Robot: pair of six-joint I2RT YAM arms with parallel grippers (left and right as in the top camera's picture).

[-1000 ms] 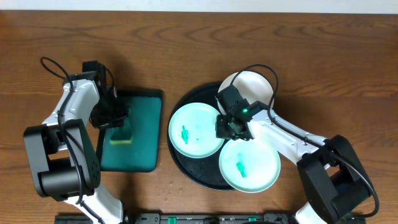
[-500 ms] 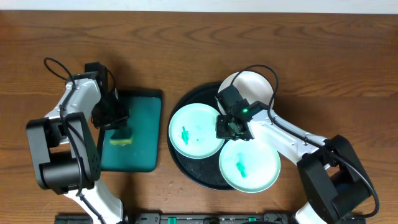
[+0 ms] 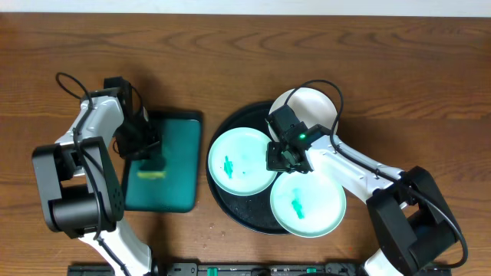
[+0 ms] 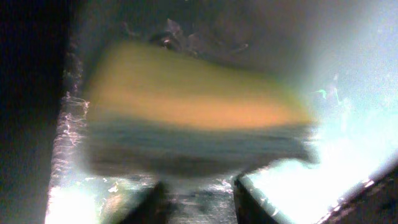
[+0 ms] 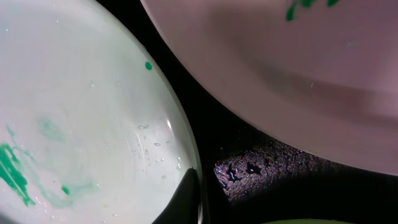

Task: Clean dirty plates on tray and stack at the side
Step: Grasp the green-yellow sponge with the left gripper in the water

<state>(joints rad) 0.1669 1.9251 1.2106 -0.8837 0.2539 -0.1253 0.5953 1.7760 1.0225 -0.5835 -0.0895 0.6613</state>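
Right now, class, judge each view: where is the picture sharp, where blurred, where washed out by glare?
Overhead: evenly lit and sharp, only the sponge smeared. Left wrist: sponge blurred throughout, white glare at right, dark at left. Right wrist: lower plate crisp with droplets, wet tray glinting, upper plate softer and pinkish.

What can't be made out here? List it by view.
Left wrist: the soft yellow-and-green sponge is motion-blurred; any grip on it is unclear.
Overhead: the far round white plate is partly covered by the white right arm.
Right wrist: the bottom edge cuts off its fingers.
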